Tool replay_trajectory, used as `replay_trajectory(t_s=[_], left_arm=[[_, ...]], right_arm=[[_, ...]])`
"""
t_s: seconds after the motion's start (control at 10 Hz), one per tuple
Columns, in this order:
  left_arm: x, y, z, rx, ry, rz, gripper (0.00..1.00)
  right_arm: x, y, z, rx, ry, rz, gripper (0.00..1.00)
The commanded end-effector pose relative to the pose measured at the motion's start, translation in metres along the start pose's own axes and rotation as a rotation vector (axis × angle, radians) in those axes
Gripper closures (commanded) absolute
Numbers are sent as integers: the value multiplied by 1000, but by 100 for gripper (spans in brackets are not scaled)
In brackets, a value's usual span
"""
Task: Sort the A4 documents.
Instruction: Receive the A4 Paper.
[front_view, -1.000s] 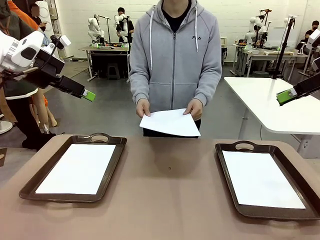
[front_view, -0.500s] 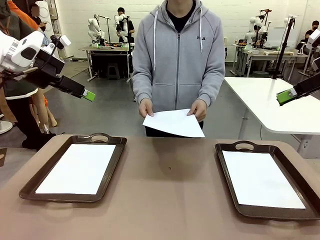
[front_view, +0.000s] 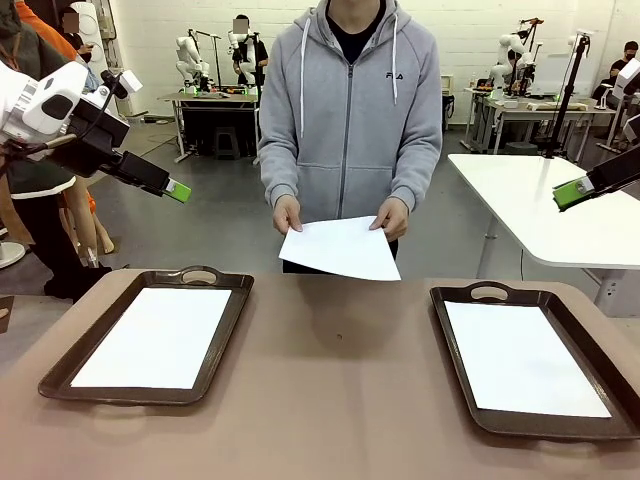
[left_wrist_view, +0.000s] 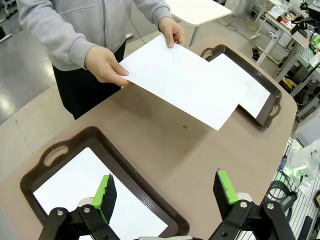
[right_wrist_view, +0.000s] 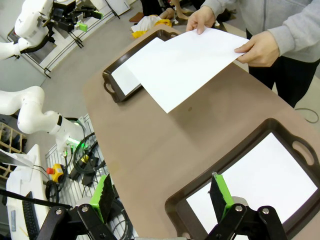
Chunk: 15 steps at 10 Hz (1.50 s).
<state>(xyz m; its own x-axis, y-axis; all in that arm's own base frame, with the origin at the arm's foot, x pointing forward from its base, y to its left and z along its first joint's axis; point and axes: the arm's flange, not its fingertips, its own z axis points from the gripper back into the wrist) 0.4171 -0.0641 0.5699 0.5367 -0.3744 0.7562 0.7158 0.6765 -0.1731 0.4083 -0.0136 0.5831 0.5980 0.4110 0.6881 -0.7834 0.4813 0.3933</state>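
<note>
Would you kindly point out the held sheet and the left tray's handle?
held sheet (front_view: 342, 248), front view, middle of the paper.
left tray's handle (front_view: 199, 274), front view, top of the handle loop.

— Where are the A4 documents?
— One blank white sheet (front_view: 155, 338) lies flat in the left tray (front_view: 60, 372), another (front_view: 521, 359) in the right tray (front_view: 450, 352). A third sheet (front_view: 340, 248) is held in the air over the table's far edge (front_view: 330, 276), tilted.
</note>
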Motion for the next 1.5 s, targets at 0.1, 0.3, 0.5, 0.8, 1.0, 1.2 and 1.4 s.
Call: replay_trajectory(t_s=[0.1,0.3,0.5,0.8,1.0,1.2,1.4], left_arm=[[-2,1,1,-11,-1,-20,0],[-2,1,1,-11,-1,-20,0],[-2,1,1,-11,-1,-20,0],[-2,1,1,-11,-1,-20,0],[-2,1,1,-11,-1,-20,0],[-2,1,1,-11,-1,-20,0],[-2,1,1,-11,-1,-20,0]], right_arm=[[0,0,-3,1,-9,-2,0],[0,0,-3,1,-9,-2,0],[0,0,-3,1,-9,-2,0],[0,0,-3,1,-9,-2,0],[0,0,-3,1,-9,-2,0],[0,0,-3,1,-9,-2,0],[0,0,-3,1,-9,-2,0]])
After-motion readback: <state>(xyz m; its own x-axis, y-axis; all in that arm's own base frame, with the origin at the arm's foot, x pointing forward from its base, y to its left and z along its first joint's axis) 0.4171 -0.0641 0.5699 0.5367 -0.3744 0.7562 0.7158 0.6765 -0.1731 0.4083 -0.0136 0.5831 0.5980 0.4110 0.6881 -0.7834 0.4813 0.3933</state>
